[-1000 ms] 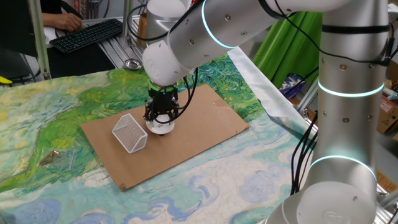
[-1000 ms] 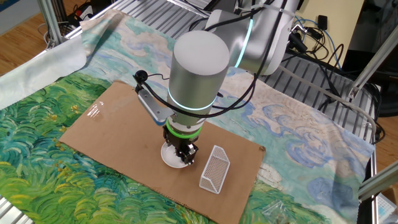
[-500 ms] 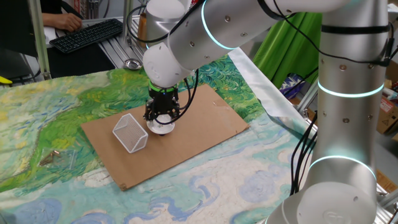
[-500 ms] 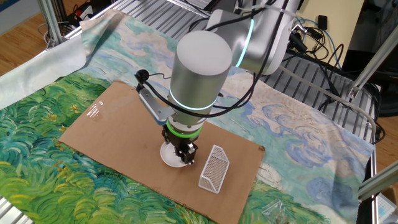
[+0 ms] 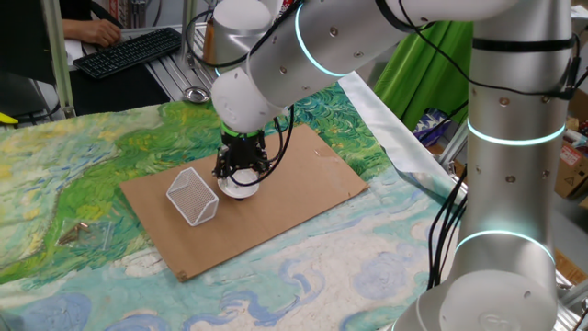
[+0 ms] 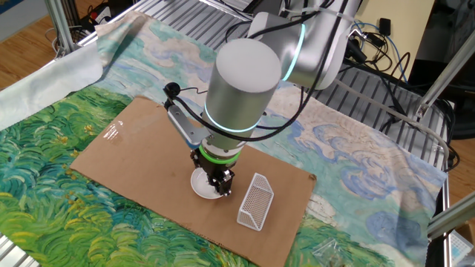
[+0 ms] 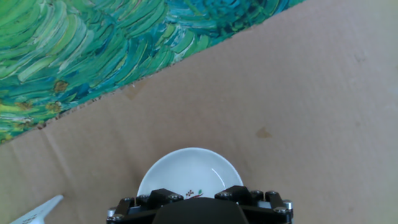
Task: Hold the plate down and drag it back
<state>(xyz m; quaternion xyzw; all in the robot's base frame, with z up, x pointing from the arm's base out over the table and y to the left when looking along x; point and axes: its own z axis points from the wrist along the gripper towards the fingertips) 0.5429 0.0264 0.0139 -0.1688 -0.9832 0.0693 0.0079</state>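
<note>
Plate (image 5: 237, 189) has slid slightly; round, rim up; gripper (image 6: 217, 188) jaws' state unclear.

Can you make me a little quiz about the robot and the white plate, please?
1. True or false: the plate sits on the brown cardboard sheet.
2. What lies on the cardboard next to the plate? A) a wire-mesh basket B) a red cup C) a spoon
3. Fill in: the gripper points straight ____ at the plate.

Key: 1 true; 2 A; 3 down.
</note>
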